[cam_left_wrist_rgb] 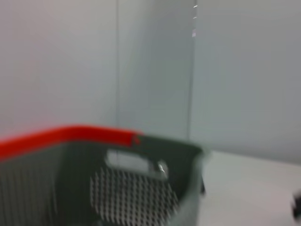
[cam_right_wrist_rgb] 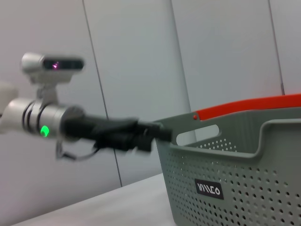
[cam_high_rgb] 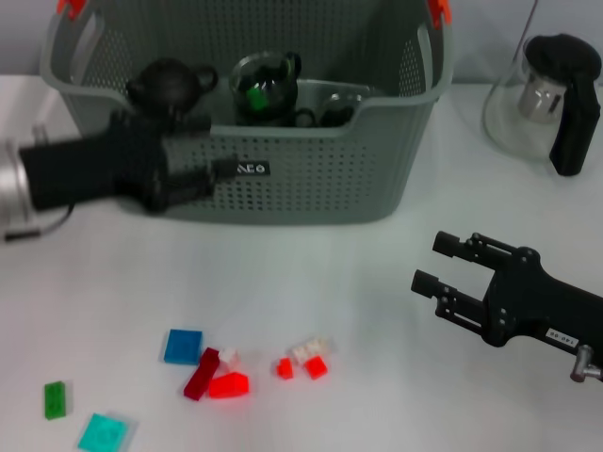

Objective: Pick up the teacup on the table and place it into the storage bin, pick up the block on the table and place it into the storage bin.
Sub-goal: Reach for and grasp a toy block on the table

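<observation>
I am seeing the blocks [cam_high_rgb: 226,375] lying loose on the desk [cam_high_rgb: 377,311], ahead and to the left of my open, empty right tool [cam_high_rgb: 435,262], the nearer one, while my left tool [cam_high_rgb: 212,174], grip unreadable, is hovering against the storage bin [cam_high_rgb: 311,179].

Even, soft overhead light washes the white table [cam_high_rgb: 311,282] in the head view, with only faint shadows under the storage bin [cam_high_rgb: 311,179] and the right gripper [cam_high_rgb: 431,266]. Glare glints off the glass pitcher [cam_high_rgb: 528,104]. The left gripper [cam_high_rgb: 221,171] smears with motion blur. The left wrist view is badly blurred throughout; the right wrist view is soft, dim and greyish.
</observation>
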{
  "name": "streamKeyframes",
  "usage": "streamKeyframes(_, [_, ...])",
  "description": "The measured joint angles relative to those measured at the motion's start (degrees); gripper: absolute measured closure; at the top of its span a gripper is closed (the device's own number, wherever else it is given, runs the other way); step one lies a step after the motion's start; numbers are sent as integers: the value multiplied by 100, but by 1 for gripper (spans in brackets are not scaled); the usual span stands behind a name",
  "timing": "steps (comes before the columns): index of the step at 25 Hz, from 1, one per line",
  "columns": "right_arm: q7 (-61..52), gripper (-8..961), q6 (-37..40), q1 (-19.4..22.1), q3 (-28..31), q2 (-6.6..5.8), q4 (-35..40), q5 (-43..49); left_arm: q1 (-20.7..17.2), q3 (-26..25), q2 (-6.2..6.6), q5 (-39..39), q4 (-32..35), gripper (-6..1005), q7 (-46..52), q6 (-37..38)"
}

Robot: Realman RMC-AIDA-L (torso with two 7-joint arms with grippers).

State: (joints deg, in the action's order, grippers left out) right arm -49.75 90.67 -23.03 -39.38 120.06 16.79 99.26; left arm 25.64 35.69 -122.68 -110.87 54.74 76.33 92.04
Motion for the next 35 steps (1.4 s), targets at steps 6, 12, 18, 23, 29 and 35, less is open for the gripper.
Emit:
streamKeyframes(6, [0, 315, -11, -21, 0, 0, 0, 4, -314, -223, -8, -810, -1094, 367, -1670, -109])
streamKeyframes(12, [0, 316, -33, -29, 0, 0, 0, 9, -502, -192, -110, -1262, -1155, 370, -2151, -159])
streamKeyframes(18, [0, 315, -67, -3, 0, 0, 0, 16, -528, -268, -92, -1755, -1135, 370, -2151, -208])
streamKeyframes(23, [0, 315, -107, 14, 0, 0, 0, 31, -604, -521, -89, -1809, -1037, 374, -2161, -221])
streamKeyframes(29, [0, 315, -111, 25, 0, 0, 0, 32, -819, -549, -123, -1819, -751, 375, -2284, -430])
streamKeyframes(35, [0, 316, -112, 28, 0, 0, 0, 32, -907, -557, -132, -1822, -707, 374, -2342, -509])
